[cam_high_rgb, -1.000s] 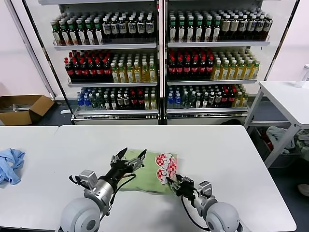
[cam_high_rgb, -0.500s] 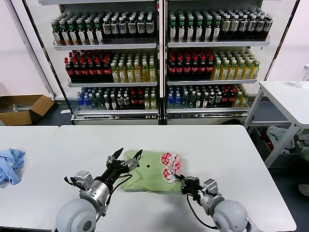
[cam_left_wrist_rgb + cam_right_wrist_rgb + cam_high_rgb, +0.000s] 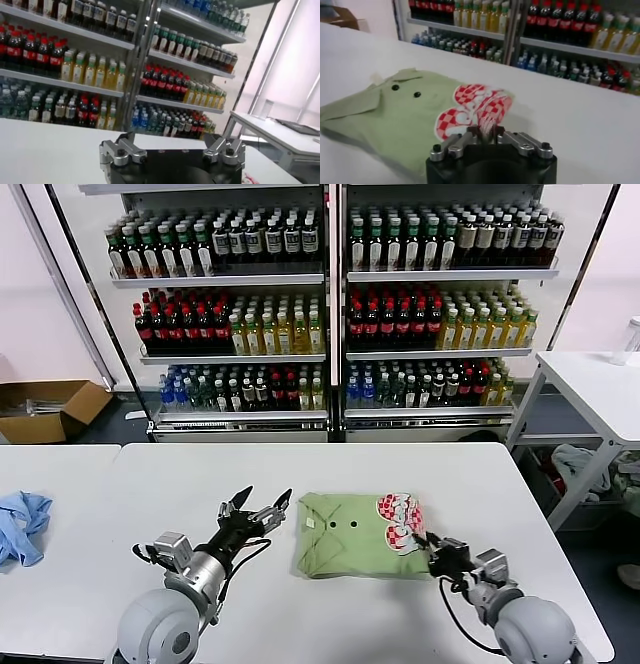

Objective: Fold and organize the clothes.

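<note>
Right gripper [image 3: 432, 546] pinching the folded shirt's right edge

The sage-green shirt [image 3: 350, 534] lies folded mid-table, graphic (red-and-white checks) [image 3: 399, 511] on its right side; the jaws are narrow on that hem. The left gripper [image 3: 255, 512] hovers spread wide just left of it, empty. Risk: thin fabric slipping or the fold dragging open if pulled sideways.
</note>
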Controlling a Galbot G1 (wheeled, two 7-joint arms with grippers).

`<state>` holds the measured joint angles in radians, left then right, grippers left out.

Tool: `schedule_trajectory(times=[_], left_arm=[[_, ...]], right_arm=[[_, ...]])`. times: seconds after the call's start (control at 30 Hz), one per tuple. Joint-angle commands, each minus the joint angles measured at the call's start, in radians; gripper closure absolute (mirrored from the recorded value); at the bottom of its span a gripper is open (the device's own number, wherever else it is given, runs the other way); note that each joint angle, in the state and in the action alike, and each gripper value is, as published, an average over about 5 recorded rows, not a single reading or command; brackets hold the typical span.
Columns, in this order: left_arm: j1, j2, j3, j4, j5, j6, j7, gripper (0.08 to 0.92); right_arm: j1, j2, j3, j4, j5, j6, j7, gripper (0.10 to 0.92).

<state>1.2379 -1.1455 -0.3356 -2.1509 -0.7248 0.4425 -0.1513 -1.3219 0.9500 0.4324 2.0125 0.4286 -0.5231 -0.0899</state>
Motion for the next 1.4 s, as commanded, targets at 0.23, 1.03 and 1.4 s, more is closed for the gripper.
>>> schedule_trajectory(times=[0.23,1.03,1.4], left_arm=[[0.018,0.0,-0.022,-0.01,0.002,-0.007,0.0,0.177],[0.033,0.011,-0.036,0.009,0.005,-0.011,0.017,0.177],[0.032,0.025,-0.096,0.015,0.01,-0.044,0.068,0.177]], right_arm=[[0.059,0.024,0.019,0.051,0.113,0.089,0.072,0.536],[0.288,0.153,-0.357,-0.232,-0.075,0.061,0.086,0.203],[0.114,0.071,0.017,0.092,0.094,0.21,0.063,0.203]])
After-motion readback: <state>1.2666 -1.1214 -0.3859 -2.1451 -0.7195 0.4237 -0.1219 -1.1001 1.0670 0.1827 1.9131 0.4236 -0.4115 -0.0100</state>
